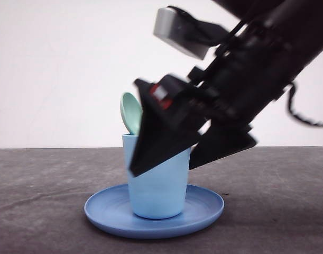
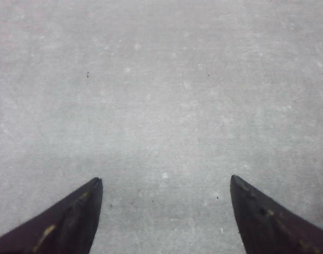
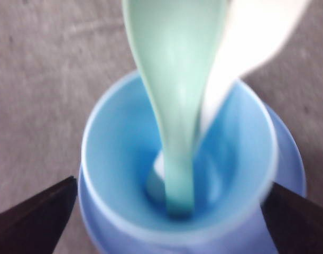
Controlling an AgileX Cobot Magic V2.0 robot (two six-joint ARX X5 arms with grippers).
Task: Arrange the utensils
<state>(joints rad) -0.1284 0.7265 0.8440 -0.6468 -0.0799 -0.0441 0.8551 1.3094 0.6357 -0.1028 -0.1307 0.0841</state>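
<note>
Spoon: the pale mint-green spoon [image 3: 174, 100] stands in the light-blue cup [image 1: 158, 182], handle end down at the cup floor, the oval bowl up above the rim and leaning to one side.
Fork: the white fork [image 3: 246, 47] stands in the same cup just beside the spoon, its shaft touching the spoon low down; it is blurred and the tines cannot be made out.
Cup and plate: the cup stands upright on the middle of the round blue plate [image 1: 203, 211], and the plate lies on the dark grey bench [image 1: 39, 180], about midway between its left and right edges.
Right claw: the right claw [image 1: 166, 164] is spread wide, one finger [image 1: 150, 143] in front of the cup wall and the other [image 1: 222, 145] beside the cup on the right; the cup mouth with both utensils lies between the fingers, and the fingers pinch nothing.
Left claw: the left claw [image 2: 165, 182] is spread, with bare grey bench between its tips.
Views: the front view shows the spoon bowl behind the right claw; the right wrist view looks down into the cup and shows the fork and both shafts.
</note>
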